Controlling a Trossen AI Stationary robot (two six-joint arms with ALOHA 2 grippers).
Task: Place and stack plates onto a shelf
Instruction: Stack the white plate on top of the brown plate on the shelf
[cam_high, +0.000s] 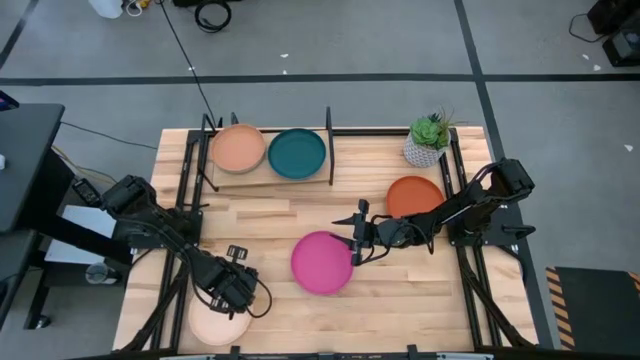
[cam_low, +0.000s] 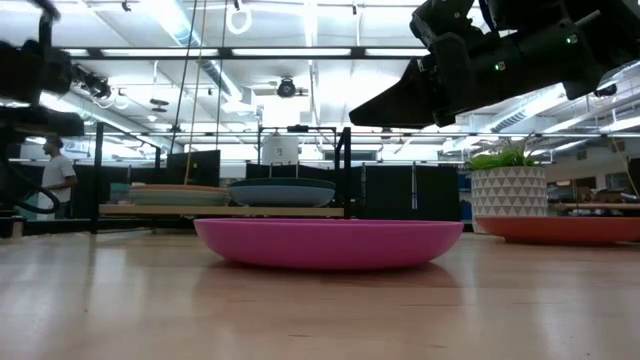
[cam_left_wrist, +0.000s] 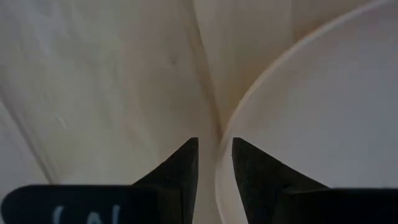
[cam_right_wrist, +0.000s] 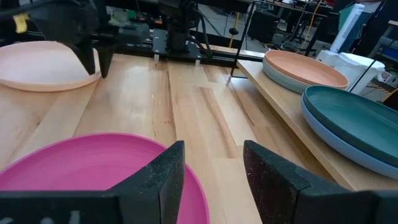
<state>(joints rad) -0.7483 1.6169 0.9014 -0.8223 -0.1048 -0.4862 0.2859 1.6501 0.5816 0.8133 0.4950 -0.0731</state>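
Observation:
A cream-peach plate (cam_high: 215, 325) lies at the table's near left edge, and my left gripper (cam_high: 234, 288) is down on its far rim. A magenta plate (cam_high: 322, 262) lies flat mid-table. My right gripper (cam_high: 357, 238) is open and hovers just above its right rim (cam_right_wrist: 186, 171), clear of it in the low view (cam_low: 385, 105). An orange-red plate (cam_high: 413, 196) rests on the table to the right. On the shelf (cam_high: 270, 178) stand two short stacks, one with a tan plate (cam_high: 238, 148) on top and one with a dark teal plate (cam_high: 297, 153). My left gripper (cam_left_wrist: 216, 155) has the cream-peach plate's rim (cam_left_wrist: 219, 163) between its two fingers, one finger inside the plate (cam_left_wrist: 255, 171) and one outside (cam_left_wrist: 180, 174). The fingers point down from above. The plate lies on the table.
A potted plant (cam_high: 428, 143) in a white pot stands at the far right, beside the shelf and behind the orange-red plate. Black upright bars (cam_high: 329, 125) frame the shelf. Bare wood lies between the shelf and the magenta plate. A person (cam_low: 58, 175) stands in the room beyond.

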